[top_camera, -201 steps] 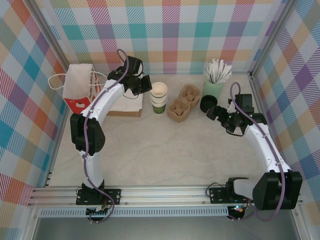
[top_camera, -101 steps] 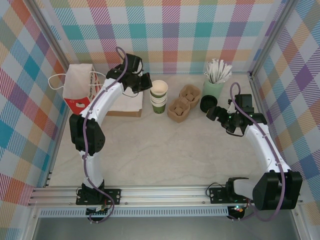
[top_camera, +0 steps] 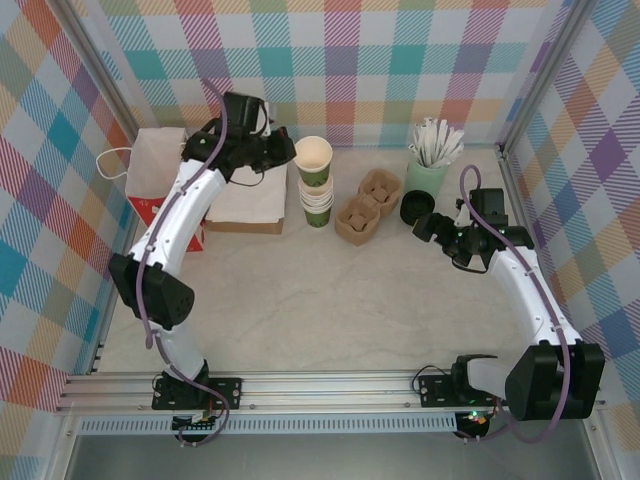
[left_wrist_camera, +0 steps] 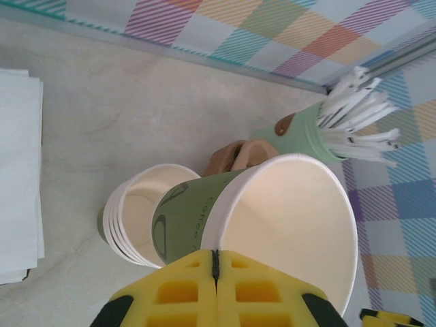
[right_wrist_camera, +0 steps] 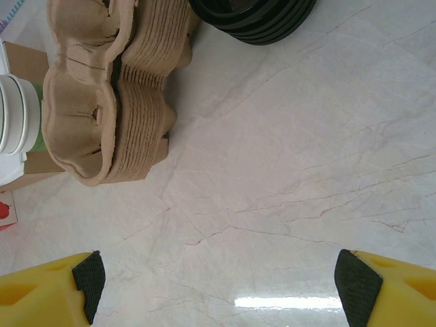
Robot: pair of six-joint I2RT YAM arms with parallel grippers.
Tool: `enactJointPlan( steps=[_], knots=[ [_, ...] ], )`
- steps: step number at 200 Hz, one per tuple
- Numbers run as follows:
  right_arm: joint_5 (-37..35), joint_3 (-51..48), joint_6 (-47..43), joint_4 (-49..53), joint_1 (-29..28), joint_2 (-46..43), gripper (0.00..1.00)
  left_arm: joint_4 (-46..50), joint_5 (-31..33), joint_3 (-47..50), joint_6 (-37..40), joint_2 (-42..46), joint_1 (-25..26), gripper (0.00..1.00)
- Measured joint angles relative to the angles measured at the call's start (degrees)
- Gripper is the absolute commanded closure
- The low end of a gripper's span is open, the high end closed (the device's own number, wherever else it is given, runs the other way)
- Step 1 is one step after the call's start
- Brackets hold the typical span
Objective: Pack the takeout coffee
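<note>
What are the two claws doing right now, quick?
Left gripper: closed on the rim of a green paper cup.
Right gripper: open, holding nothing.

My left gripper (left_wrist_camera: 215,264) covers the near rim of the cup (left_wrist_camera: 286,225), and the bottom edge cuts both. The carrier (left_wrist_camera: 235,153) is mostly behind that cup. The left edge cuts the napkins (left_wrist_camera: 17,170). At my right wrist, the top edge cuts the lids (right_wrist_camera: 252,20) and the carrier, the left edge the cup stack (right_wrist_camera: 13,116).

Left arm extended, left gripper (left_wrist_camera: 215,264) pinched on green cup (left_wrist_camera: 182,216) rim; right gripper (right_wrist_camera: 219,285) spread wide.
</note>
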State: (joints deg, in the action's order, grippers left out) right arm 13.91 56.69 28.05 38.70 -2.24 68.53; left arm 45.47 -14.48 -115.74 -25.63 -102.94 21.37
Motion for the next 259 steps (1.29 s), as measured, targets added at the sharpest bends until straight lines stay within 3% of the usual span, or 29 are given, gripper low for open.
enactJointPlan(
  steps=[47,133,186,259],
  knots=[
    [-0.4,0.0,0.0,0.0,0.0,0.0,0.11,-0.5,-1.1,5.7,0.0,9.2,0.9,1.00],
    [-0.4,0.0,0.2,0.0,0.0,0.0,0.12,-3.1,0.3,27.8,-1.4,23.7,8.9,1.00],
    [-0.4,0.0,0.3,0.0,0.0,0.0,0.12,-9.0,0.6,40.1,-4.7,24.4,9.8,1.00],
    [-0.4,-0.2,0.3,-0.1,0.0,0.0,0.12,-17.2,1.7,46.3,-6.8,18.3,13.9,1.00]
  ],
)
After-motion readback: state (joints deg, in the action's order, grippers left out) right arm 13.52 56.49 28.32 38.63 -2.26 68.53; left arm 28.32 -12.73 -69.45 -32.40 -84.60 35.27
